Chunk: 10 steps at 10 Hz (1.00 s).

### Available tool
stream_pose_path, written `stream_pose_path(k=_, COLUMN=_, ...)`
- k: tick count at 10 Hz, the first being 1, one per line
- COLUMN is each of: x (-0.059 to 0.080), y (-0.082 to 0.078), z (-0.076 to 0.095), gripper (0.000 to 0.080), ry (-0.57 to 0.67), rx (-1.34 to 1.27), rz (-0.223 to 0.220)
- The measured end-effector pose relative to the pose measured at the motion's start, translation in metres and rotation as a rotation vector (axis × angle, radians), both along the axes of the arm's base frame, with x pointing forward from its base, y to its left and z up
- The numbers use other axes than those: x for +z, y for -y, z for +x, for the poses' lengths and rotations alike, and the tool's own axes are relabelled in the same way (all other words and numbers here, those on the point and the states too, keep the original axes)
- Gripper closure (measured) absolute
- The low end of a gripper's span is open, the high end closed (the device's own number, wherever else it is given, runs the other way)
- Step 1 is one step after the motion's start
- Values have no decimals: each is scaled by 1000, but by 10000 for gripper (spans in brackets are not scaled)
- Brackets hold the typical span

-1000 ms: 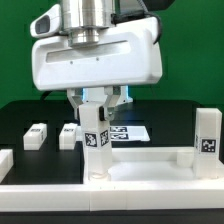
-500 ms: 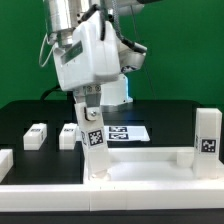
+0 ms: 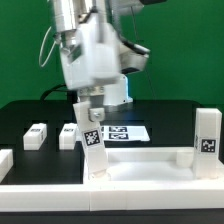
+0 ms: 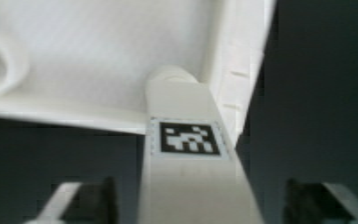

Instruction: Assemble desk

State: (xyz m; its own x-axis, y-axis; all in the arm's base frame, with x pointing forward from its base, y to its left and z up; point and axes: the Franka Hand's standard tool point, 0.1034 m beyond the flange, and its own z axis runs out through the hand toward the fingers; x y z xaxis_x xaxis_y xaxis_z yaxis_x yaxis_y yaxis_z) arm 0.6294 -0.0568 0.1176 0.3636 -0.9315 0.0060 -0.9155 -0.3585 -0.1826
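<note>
The desk slab point(image 3: 140, 160) lies flat at the front of the table; in the wrist view its raised rim and a round hole point(image 4: 105, 60) show. A white tagged leg post point(image 3: 93, 140) stands on the slab's corner on the exterior view's left, leaning slightly. My gripper point(image 3: 91, 103) hangs over its top. In the wrist view the post point(image 4: 190, 140) runs between my fingers point(image 4: 87, 200), with a dark gap on each side, so the gripper point(image 4: 194, 205) is open around it. A second leg post point(image 3: 207, 140) stands upright at the slab's other end.
Two loose tagged leg posts point(image 3: 36, 136) point(image 3: 68, 133) lie on the black table toward the exterior view's left. The marker board point(image 3: 128, 132) lies behind the slab. A long low white rail point(image 3: 110, 200) runs along the front edge.
My hand has turned about its vertical axis, from broadside to the camera to nearly edge-on. The leg post stays in place on the slab.
</note>
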Motion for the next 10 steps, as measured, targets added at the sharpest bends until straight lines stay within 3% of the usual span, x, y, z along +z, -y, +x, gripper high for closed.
stream_pose_path(k=1, x=2, y=-6, z=6, gripper=206, ry=2, rx=260, rz=-77)
stream_pose_path(k=2, x=2, y=-10, z=5, gripper=206, ry=-2, rx=369, rz=-92)
stream_pose_path(k=3, x=2, y=-8, z=5, gripper=159, ry=1, rx=433, rz=-104)
stream_pose_path(k=7, x=1, y=-6, z=4, gripper=151, ry=14, rx=681, rz=-143)
stream_pose_path(k=10, x=-1, y=9, z=-11, gripper=151, ry=27, rx=701, rz=-121)
